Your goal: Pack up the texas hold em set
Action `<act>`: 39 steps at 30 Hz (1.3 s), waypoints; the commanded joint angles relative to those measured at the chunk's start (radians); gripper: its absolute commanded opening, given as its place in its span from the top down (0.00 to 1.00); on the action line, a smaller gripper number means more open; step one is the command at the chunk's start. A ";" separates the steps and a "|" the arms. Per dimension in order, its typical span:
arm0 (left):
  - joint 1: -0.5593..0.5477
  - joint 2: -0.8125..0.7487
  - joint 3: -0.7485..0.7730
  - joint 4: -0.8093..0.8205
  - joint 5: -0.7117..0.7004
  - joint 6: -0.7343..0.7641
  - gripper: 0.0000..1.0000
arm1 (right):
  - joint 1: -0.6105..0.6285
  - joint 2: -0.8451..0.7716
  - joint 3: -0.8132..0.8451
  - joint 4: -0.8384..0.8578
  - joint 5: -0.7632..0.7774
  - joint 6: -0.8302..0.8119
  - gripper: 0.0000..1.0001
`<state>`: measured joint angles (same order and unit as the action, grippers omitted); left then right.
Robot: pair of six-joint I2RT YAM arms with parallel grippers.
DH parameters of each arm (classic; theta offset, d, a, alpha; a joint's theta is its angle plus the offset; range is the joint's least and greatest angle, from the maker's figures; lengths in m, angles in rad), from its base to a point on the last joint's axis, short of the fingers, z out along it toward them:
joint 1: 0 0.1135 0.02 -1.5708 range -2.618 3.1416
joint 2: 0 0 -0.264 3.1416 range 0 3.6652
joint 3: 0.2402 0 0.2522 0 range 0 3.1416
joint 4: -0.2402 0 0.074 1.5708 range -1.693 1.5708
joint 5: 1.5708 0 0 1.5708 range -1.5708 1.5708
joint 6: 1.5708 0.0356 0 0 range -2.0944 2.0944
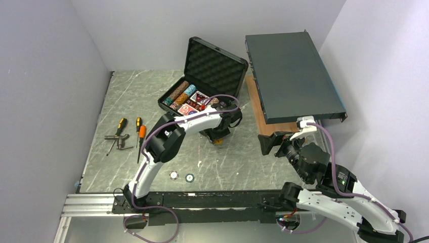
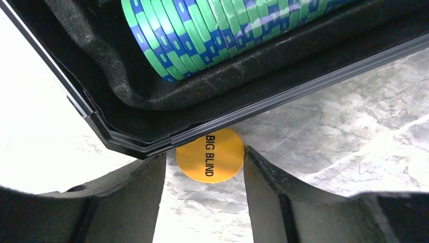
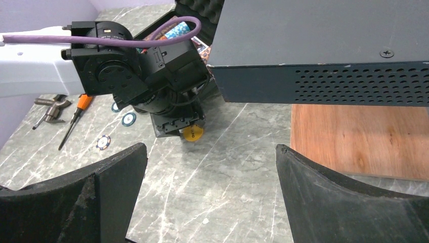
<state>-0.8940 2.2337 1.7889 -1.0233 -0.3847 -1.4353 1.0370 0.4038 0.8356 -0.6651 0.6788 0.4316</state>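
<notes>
yellow round 'big blind' button (image 2: pixel 210 161) at corner of black foam-lined case (image 2: pixel 152 104); i see left gripper (image 2: pixel 205 156) fingers parted astride it, right gripper (image 3: pixel 211 148) gaping wide.

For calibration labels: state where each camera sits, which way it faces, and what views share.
Top external: high behind the arm bases, looking down on the open black foam-lined hard case; left arm and right arm show.
Left wrist: pointing down at the round yellow BIG BLIND button by the case's corner; left end effector straddles it.
Right wrist: low, facing the flat dark grey metal box and left arm; open right end effector below.
Shared: all three show the button.
</notes>
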 commanded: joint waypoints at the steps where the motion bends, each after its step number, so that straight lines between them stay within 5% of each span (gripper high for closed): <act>1: -0.005 0.022 -0.030 0.034 0.084 -0.041 0.41 | 0.000 -0.014 -0.004 0.014 0.013 0.014 0.00; 16: -0.003 -0.011 -0.025 0.027 0.056 0.031 0.65 | -0.001 -0.014 0.001 0.008 0.010 0.019 0.00; 26: -0.023 -0.109 -0.097 0.057 0.092 0.125 0.66 | -0.001 0.003 0.009 0.018 0.004 0.015 0.00; 33: -0.069 -0.174 -0.085 0.024 -0.006 0.241 0.67 | -0.001 0.008 0.018 0.012 0.010 0.010 0.00; 39: -0.068 -0.275 -0.149 0.122 -0.036 0.480 0.73 | 0.000 0.001 0.008 0.019 0.016 0.004 0.00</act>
<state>-0.9672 2.0739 1.6680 -0.9642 -0.3668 -1.1522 1.0370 0.4065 0.8341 -0.6651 0.6792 0.4416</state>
